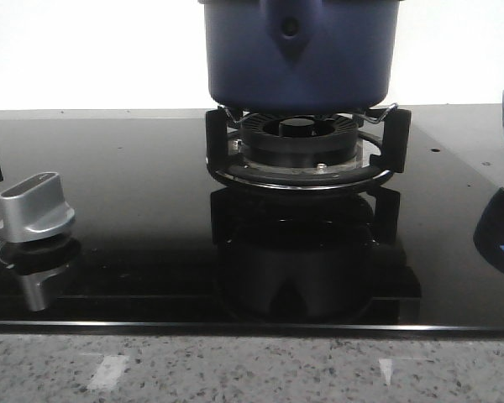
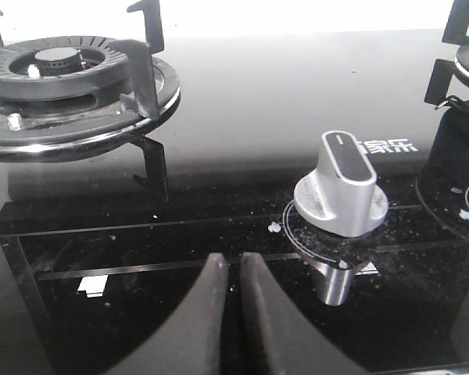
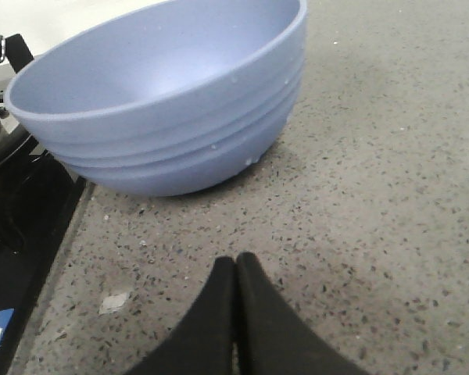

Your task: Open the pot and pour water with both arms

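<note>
The left gripper (image 2: 233, 269) has its fingers pressed together on nothing, low in its frame above the black glass hob (image 2: 242, 141), with a silver knob (image 2: 340, 191) to the right and an empty burner (image 2: 59, 78) at upper left. The right gripper (image 3: 234, 269) is likewise clenched and empty over the speckled counter (image 3: 375, 195), a light blue bowl (image 3: 164, 94) beyond. In the front view the pot (image 1: 298, 54) sits on the centre burner's supports (image 1: 307, 143), its top cut off so any lid is hidden.

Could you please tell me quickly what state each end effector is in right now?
Left end effector: closed, holding nothing, above the black glass stovetop.
Right end effector: closed, holding nothing, over the speckled stone counter.
</note>
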`<state>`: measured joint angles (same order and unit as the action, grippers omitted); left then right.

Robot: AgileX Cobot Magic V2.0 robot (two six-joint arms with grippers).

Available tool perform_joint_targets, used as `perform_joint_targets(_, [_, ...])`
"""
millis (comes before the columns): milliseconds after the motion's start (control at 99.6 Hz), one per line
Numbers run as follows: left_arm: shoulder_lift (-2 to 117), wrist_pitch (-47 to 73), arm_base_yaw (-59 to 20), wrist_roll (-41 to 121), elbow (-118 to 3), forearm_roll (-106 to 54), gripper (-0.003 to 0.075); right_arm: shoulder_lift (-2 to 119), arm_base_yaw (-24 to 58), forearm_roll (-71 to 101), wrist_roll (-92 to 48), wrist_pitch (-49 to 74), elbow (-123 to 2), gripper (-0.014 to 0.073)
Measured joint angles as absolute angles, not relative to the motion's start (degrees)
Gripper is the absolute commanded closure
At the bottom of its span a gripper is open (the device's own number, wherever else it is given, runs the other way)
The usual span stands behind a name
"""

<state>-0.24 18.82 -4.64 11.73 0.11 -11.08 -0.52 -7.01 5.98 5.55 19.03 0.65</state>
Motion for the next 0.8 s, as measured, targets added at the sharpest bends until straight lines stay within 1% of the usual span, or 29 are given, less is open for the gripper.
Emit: perform_joint_targets(803, [-0.24, 18.82, -4.64, 11.73, 0.11, -11.08, 0.074, -0.52, -7.01, 4.4, 5.55, 18.76, 0.65, 0.0668])
